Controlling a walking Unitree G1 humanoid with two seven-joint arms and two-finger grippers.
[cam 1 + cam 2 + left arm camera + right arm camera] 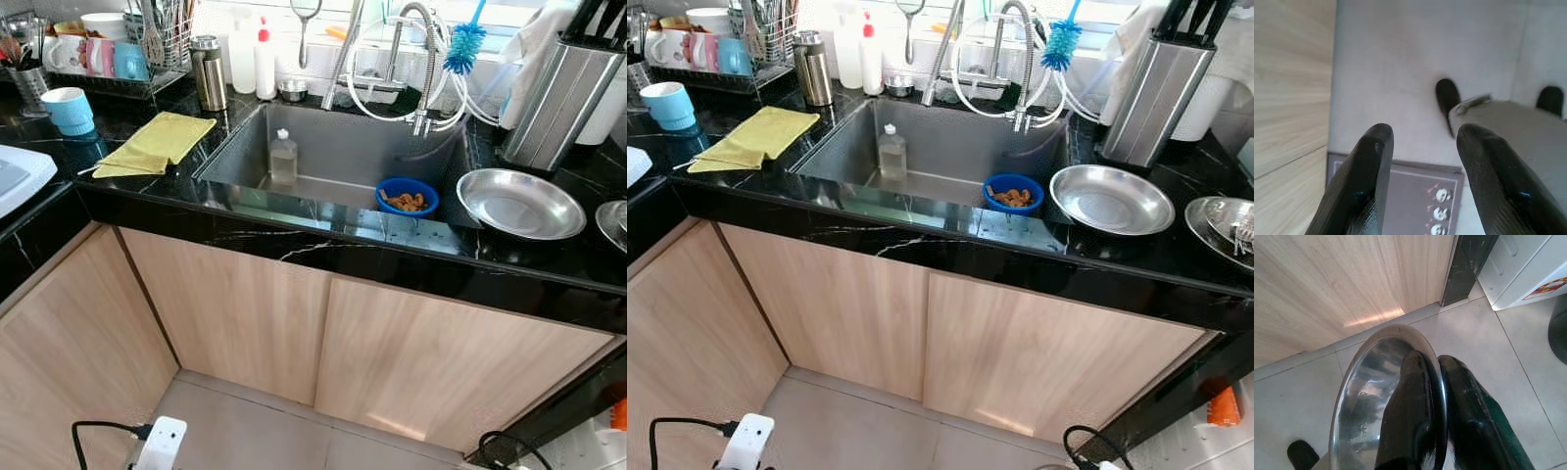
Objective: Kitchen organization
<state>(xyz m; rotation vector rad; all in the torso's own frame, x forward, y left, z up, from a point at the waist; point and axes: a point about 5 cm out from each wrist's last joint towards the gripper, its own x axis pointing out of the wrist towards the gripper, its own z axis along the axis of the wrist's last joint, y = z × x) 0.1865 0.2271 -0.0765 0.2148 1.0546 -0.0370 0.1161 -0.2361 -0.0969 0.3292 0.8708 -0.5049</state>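
Right wrist view shows you the right pincer (1436, 396) clenched on the rim of a shiny round steel bowl (1371, 396), one finger inside and one outside, hanging low above the pale tiled floor (1498, 357) in front of the light wood cabinet doors (1342, 279). Your left pincer (1420, 171) is released, fingers spread and holding nothing, also down near the floor. From the head views, the black marble counter (323, 257) carries a wide steel pan (519, 204) at 3 o'clock of the steel sink (333, 147); inside the sink stand a clear plastic bottle (283, 157) and a small blue bowl of brown food (407, 196). A folded yellow cloth (157, 144) lies at 9 o'clock of the sink, with a light blue cup (69, 110) beyond it. My judgement: the grip is only a pinch on a thin, slick rim, so the bowl could swing or slip as you raise it, and it may strike the counter edge on the way up. Setting it by the pan risks a clash, as that side is crowded.
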